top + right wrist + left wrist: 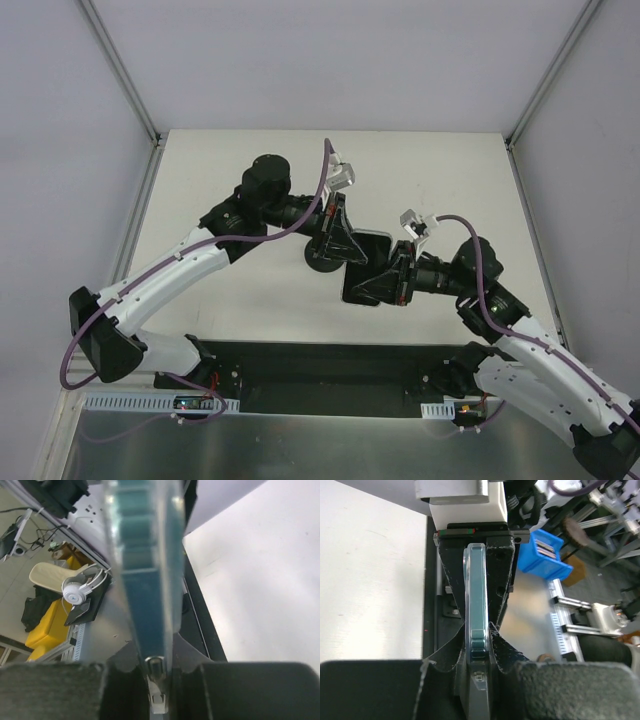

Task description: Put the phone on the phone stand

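Note:
The phone (368,262) hangs in the air over the middle of the table, held between both arms. In the left wrist view I see the phone (476,595) edge-on, its greenish rim running away from me. My left gripper (480,642) is shut on its near end. From the right wrist, the phone (147,555) is edge-on too, and my right gripper (161,652) pinches its other end from both sides. Seen from above, the left gripper (343,248) and right gripper (397,276) face each other across the phone. The phone stand's round black base (318,263) peeks out below the left gripper; its stem and holder are hidden.
A black strip (320,365) runs along the table's near edge between the arm bases. White walls and metal posts close off the table's sides and back. Off the table I see a blue bin (545,555) and white headphones (75,590).

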Robot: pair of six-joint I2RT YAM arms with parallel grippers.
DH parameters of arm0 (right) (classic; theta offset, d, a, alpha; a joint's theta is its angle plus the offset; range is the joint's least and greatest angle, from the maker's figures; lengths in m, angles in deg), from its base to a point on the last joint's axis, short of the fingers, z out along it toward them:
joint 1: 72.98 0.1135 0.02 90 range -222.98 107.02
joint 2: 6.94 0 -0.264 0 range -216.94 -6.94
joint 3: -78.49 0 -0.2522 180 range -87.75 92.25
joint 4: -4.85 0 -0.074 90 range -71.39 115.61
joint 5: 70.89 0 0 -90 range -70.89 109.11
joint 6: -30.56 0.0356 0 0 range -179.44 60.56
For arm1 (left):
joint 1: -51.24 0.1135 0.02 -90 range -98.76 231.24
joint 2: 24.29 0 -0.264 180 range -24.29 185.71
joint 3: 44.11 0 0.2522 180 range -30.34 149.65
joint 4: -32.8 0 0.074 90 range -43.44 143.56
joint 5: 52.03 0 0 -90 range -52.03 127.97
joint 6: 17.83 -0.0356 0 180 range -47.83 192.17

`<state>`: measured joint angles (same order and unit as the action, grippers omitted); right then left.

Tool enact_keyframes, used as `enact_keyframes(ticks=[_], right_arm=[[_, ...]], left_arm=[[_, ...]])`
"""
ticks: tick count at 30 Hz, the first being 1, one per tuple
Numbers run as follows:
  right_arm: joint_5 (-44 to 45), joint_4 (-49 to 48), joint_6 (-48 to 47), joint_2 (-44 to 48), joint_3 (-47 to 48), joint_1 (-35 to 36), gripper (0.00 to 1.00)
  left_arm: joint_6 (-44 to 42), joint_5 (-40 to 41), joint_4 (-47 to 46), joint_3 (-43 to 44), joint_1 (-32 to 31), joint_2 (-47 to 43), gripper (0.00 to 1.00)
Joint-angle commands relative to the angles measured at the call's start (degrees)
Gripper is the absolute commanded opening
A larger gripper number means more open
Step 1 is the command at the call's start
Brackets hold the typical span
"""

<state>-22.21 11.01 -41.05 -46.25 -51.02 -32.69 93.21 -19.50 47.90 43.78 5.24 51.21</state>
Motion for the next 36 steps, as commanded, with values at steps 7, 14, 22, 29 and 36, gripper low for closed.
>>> enact_keyframes(ticks=[7,14,22,29,36], right_arm=[[-1.13,-15.34,2.27,-2.70,0.27,1.28,0.01],[0.19,-14.64,0.42,-3.84,1.33,2.07,0.01],[2.91,-8.85,-3.18,-4.64,2.82,3.91,0.01],[13.17,3.88,-7.67,-3.94,4.93,4.27,0.80],[37.26,19.27,-7.93,-1.82,5.72,4.01,0.96]], left_arm=[[11.91,-11.08,-6.71,3.39,0.21,-0.71,0.45],[14.38,-9.33,-6.71,3.22,0.21,0.17,0.29],[15.53,-5.03,-6.62,2.95,0.21,1.14,0.18],[5.97,6.09,4.04,5.31,2.40,-2.71,0.00],[-11.44,32.04,14.90,7.61,5.04,-11.42,0.00]])
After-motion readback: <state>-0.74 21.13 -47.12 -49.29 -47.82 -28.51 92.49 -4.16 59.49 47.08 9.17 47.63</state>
